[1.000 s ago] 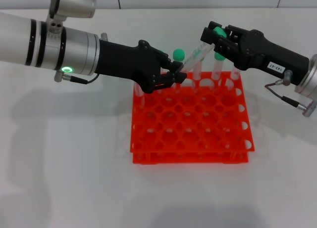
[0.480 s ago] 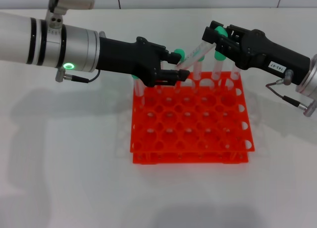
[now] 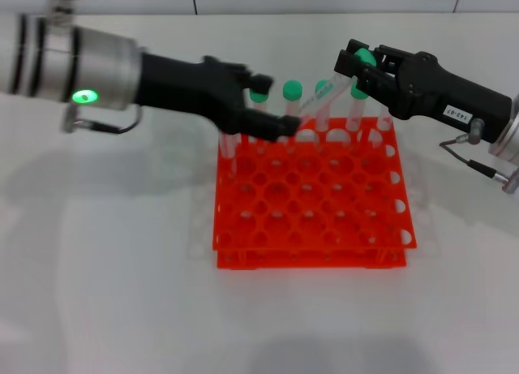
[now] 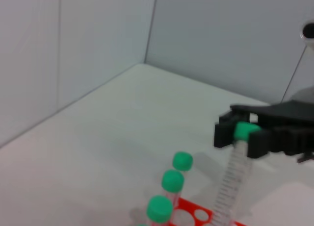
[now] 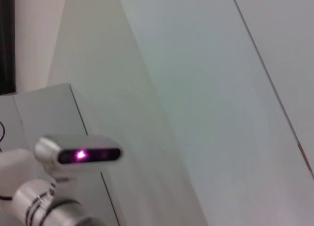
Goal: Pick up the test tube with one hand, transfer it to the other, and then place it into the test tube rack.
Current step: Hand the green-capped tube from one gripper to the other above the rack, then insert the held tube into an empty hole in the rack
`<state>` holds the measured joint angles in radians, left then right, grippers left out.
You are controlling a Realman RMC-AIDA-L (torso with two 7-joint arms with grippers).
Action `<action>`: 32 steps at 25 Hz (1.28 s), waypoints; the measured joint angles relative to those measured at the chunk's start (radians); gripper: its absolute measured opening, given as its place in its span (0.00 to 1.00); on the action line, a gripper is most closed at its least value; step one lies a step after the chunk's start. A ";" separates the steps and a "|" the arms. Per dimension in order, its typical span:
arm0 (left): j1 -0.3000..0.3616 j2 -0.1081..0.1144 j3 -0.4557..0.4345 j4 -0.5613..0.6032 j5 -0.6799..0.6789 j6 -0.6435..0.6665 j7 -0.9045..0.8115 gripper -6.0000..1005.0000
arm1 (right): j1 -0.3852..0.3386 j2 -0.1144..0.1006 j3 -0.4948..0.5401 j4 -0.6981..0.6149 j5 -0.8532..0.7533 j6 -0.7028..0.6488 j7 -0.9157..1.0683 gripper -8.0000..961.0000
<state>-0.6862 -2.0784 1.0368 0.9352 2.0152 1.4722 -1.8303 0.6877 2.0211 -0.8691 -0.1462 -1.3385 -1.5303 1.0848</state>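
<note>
White tabletop carries the test tube rack. Right gripper, above the rack's far edge, clamps the green cap of the test tube, which slants down toward the rack. Left gripper, at the rack's far-left corner: fingers open and empty.

Bright even light, soft shadows on table, left arm motion-blurred, wrist views perhaps defocused.
</note>
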 joint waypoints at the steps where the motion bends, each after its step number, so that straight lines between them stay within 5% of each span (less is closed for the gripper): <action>1: 0.029 0.000 0.008 0.060 -0.002 0.018 -0.030 0.77 | -0.002 -0.001 -0.003 -0.004 -0.001 -0.002 -0.001 0.27; 2: 0.065 0.000 0.015 0.127 -0.004 0.036 -0.060 0.85 | -0.007 -0.002 -0.010 -0.014 -0.002 -0.002 -0.001 0.27; 10: 0.327 -0.003 0.067 0.540 -0.042 0.082 -0.232 0.88 | -0.043 -0.004 -0.084 -0.098 -0.002 -0.019 0.007 0.27; 15: 0.503 -0.003 0.080 0.669 -0.080 0.084 -0.233 0.88 | -0.037 -0.004 -0.133 -0.140 -0.002 -0.011 0.017 0.27; 23: 0.685 -0.009 0.087 0.657 -0.112 0.051 -0.096 0.88 | -0.014 -0.004 -0.213 -0.213 -0.002 0.020 0.058 0.27; 32: 0.779 -0.007 0.073 0.401 -0.329 0.033 0.271 0.88 | 0.001 -0.008 -0.255 -0.286 -0.044 0.044 0.101 0.27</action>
<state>0.0924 -2.0858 1.1099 1.3362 1.6861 1.5049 -1.5594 0.6888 2.0131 -1.1240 -0.4319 -1.3823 -1.4858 1.1855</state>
